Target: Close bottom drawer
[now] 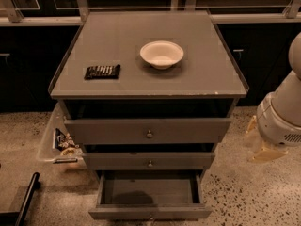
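Here the pincer point(257, 144) hangs low beside the open bottom drawer point(150, 192), its state unclear

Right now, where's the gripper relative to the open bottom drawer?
In the camera view, the cream gripper hangs right of the grey wooden cabinet, beside its middle drawer, up and right of the pulled-out bottom drawer.

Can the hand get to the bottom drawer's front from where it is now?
Probably yes. The hand hangs right of the cabinet, level with the middle drawer; the bottom drawer stands pulled out, low and left of it. Nothing shows between them, though its front sits at the picture's bottom edge.
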Tool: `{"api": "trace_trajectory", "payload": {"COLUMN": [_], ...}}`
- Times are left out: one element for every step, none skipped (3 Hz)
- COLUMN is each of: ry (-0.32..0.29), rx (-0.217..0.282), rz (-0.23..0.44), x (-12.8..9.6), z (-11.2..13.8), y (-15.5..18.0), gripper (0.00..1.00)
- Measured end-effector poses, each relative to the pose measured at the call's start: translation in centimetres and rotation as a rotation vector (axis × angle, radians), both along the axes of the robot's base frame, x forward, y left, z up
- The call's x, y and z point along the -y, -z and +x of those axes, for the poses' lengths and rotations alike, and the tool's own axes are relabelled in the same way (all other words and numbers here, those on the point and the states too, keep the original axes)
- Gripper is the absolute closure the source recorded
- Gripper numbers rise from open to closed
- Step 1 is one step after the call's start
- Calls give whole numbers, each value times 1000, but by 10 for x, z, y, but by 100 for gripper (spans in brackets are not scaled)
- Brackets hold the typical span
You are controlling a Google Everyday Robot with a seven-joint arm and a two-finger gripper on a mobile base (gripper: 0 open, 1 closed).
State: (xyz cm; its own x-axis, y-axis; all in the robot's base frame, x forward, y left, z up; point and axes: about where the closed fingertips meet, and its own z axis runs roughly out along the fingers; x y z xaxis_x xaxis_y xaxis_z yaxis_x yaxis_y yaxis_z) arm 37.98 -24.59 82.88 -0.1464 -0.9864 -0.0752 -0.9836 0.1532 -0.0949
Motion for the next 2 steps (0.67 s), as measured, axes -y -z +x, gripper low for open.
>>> {"api": "trace_trajectory", "payload": {"ry": [57,61], "rx": [-28,-43], "rz": [51,62], "x": [-1,-9], "z": [5,11], "y": [53,125], "gripper": [85,100]}}
